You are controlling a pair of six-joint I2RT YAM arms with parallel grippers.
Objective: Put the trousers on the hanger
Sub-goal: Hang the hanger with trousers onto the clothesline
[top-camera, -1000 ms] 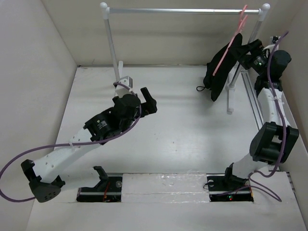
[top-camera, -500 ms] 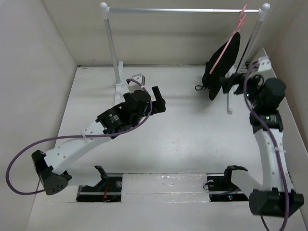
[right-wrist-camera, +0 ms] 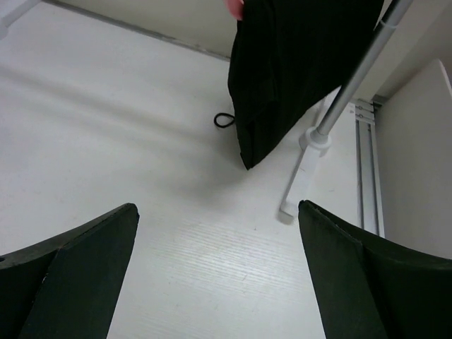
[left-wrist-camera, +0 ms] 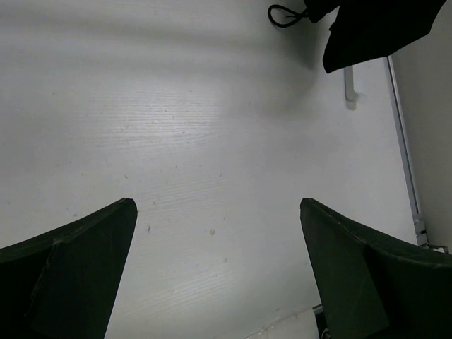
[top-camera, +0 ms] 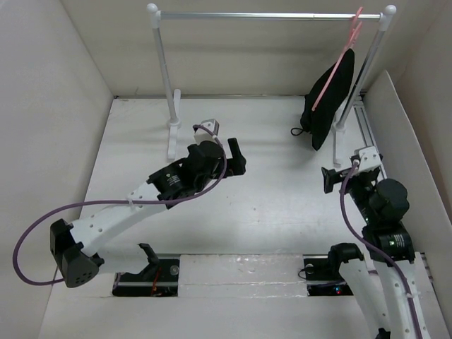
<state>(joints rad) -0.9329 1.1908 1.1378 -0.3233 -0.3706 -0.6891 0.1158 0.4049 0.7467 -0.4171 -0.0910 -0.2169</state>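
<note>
The trousers (top-camera: 329, 106), soft black folds, are being carried by the thin pink hanger (top-camera: 333, 78), while the left gripper (top-camera: 239, 157) and right gripper (top-camera: 328, 180) are being held open and empty above the smooth white bench (top-camera: 282, 212).

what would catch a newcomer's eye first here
The black trousers draped over a pink hanger stand out, hanging from the far right end of the metal rail. The left end effector mid-table and the right end effector nearer the trousers are both open and empty.

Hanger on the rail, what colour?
Pink. The hanger shows best in the top external view, against the black trousers.
</note>
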